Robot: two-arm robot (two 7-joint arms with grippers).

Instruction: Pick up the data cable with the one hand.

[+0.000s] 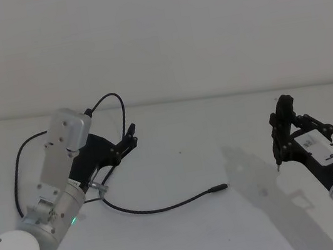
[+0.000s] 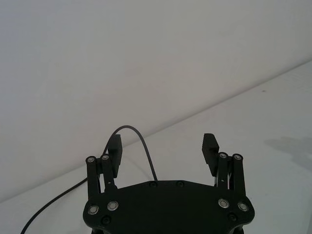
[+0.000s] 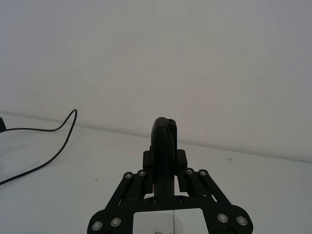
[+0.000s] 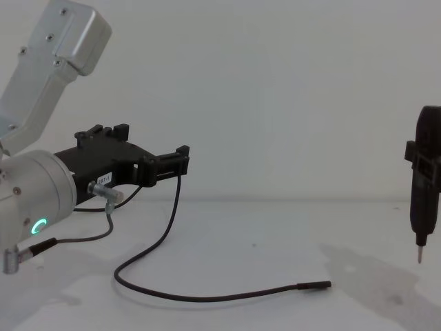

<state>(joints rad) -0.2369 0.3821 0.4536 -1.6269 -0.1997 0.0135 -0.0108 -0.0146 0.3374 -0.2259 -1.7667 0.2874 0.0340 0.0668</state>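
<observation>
Okay, left gripper (image 2: 162,146) sits left of centre in the head view, raised off the bench (image 1: 178,161), its fingers (image 2: 210,151) spread wide with nothing pinched between them. The data cable (image 1: 161,209) is thin, black and floppy. In the chest view one stretch climbs from the bench up to the fingertips at centre left. The left wrist view has it arching through the gap and dropping in by the palm, so it lies in the opening but isn't clamped; what carries that raised bit I cannot tell. The rest curves along the bench across the lower middle and ends in the plug tip (image 1: 217,187), lying flat and well apart from both arms. Right gripper (image 3: 165,158) is off at the right edge, closed on a black pen-like tool (image 4: 427,186) with its metal tip pointing down above the bench; looks parked. Handling guess: very light, hardly any stiffness, will sag and swing either side of the hold, and being so thin it could slip out of a loose pinch. Best hold is probably the stretch lying between the fingers, closed fully; the plug tip is thicker and gives more to bite on, but it is farther off.
</observation>
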